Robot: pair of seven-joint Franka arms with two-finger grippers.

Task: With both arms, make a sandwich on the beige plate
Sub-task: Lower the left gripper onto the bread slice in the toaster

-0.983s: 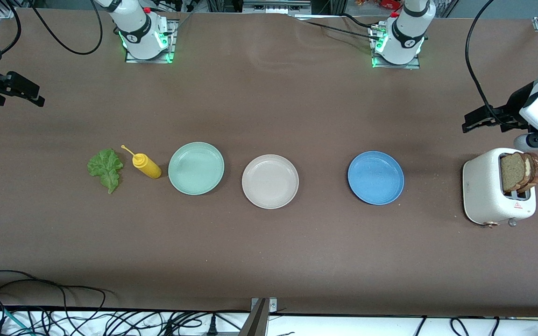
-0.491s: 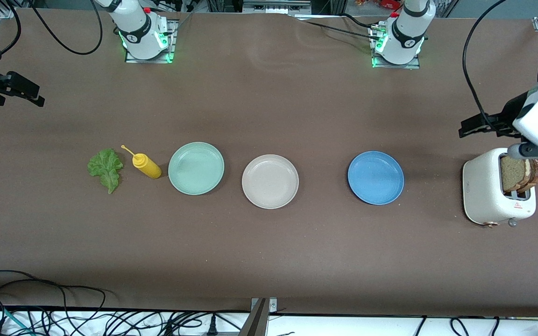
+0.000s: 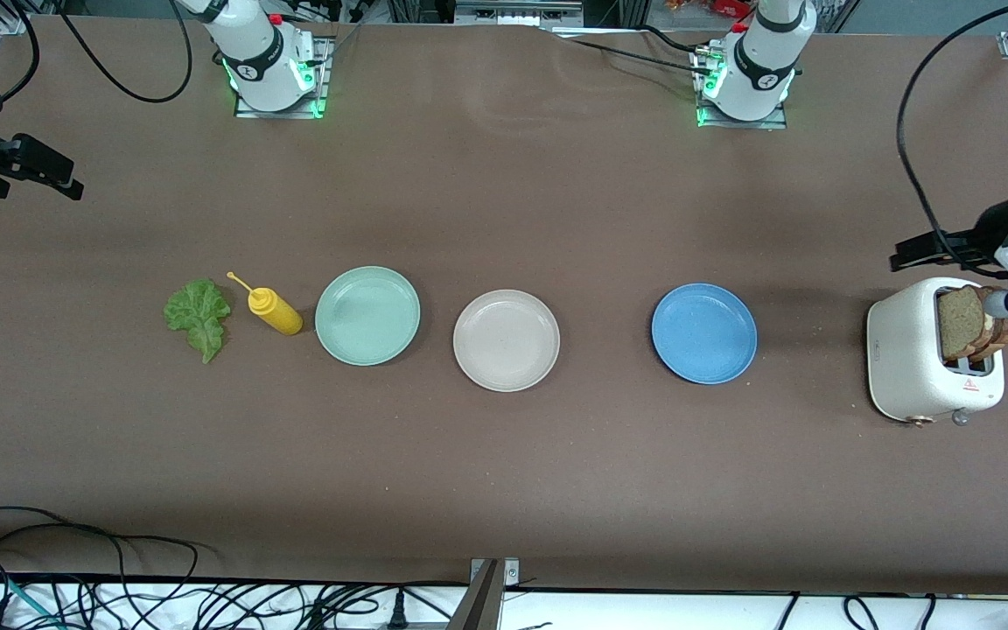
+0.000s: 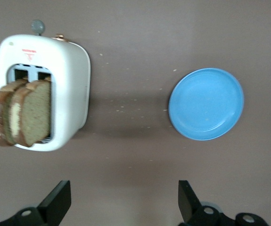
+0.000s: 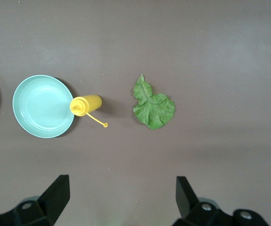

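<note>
Front cam sits high, facing both arm bases along the frame's top. Wrist cams look straight down: left shares the toaster [image 4: 45, 89] and blue plate [image 4: 206, 103], right shares the lettuce [image 5: 153, 104].

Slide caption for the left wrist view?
Open left hand above the table, toaster with two bread slices and blue plate below.

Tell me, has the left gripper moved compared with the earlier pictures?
Yes. Judged against the toaster, which stayed put, the left gripper has shifted toward the left arm's end of the table, and its wrist now overlaps the bread. Its fingers are open and hold nothing.
</note>
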